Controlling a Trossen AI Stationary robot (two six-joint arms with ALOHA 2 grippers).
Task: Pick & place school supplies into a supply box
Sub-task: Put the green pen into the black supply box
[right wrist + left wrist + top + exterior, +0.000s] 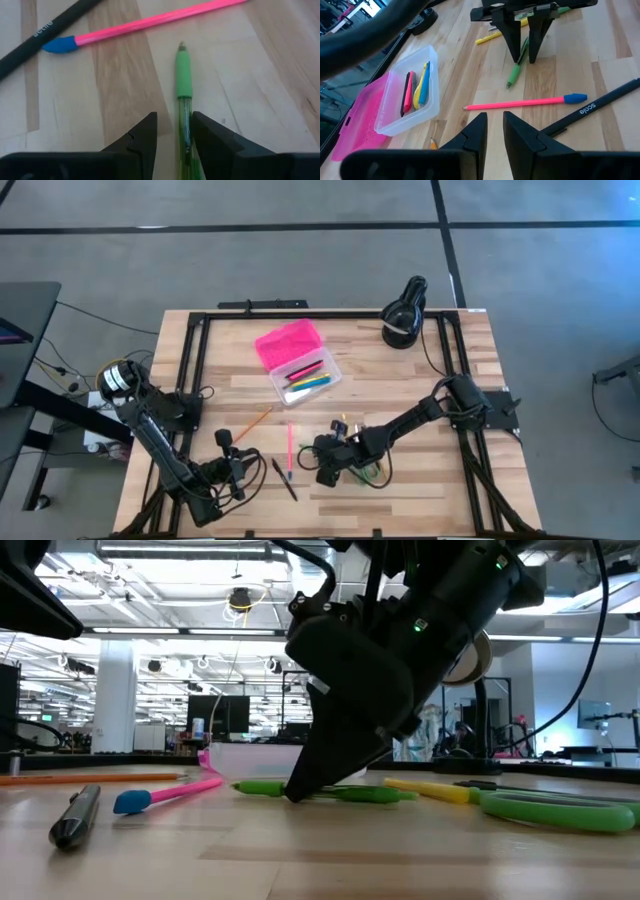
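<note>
My right gripper (174, 120) is open and points down at the table, one finger on each side of a green pen (183, 75) that lies flat; the left wrist view shows its fingers (512, 45) straddling that pen (516, 75). Whether a finger touches the pen, I cannot tell. A pink pencil with a blue cap (520, 104) and a black pen (600, 102) lie close by. The supply box (433, 90) stands open with its pink lid (288, 342) folded back, several pens inside. My left gripper (495, 117) waits near the table's near left corner, its fingers a narrow gap apart.
An orange pencil (255, 420) lies left of the pink one. A yellow pen (430, 790) and green-handled scissors (560, 810) lie just to the right of my right gripper. A black lamp-like object (405, 315) stands at the far right. Black rails (190, 360) frame the tabletop.
</note>
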